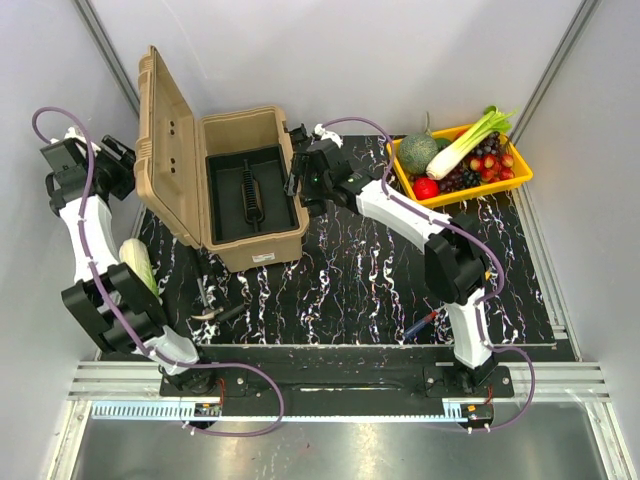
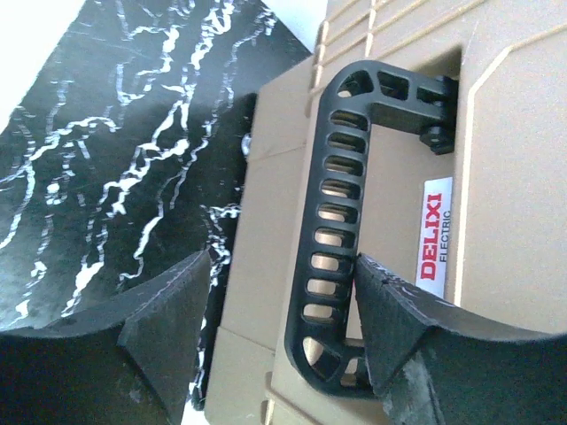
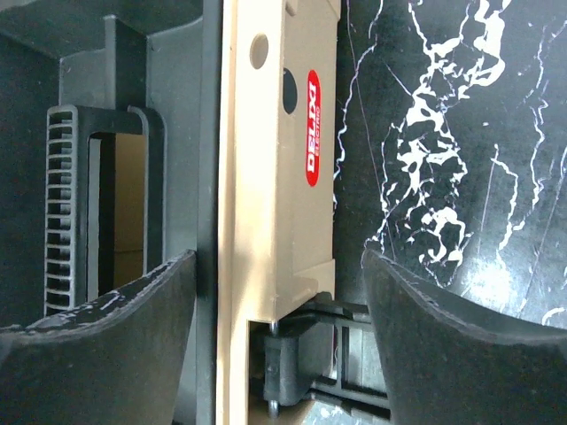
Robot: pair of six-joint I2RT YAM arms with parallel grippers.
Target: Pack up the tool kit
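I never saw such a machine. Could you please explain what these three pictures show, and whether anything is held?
Two robot arms, left and right, stand side by side. One picture looks down from above; the others come from wrist cameras. On the black marbled mat stands an open tan toolbox with a black inner tray. Small hand tools lie near the left arm, and a yellow tray of vegetables sits far right. The left gripper is open, the lid's black handle between its fingers. The right gripper is open astride the box's side wall. Nothing is held.
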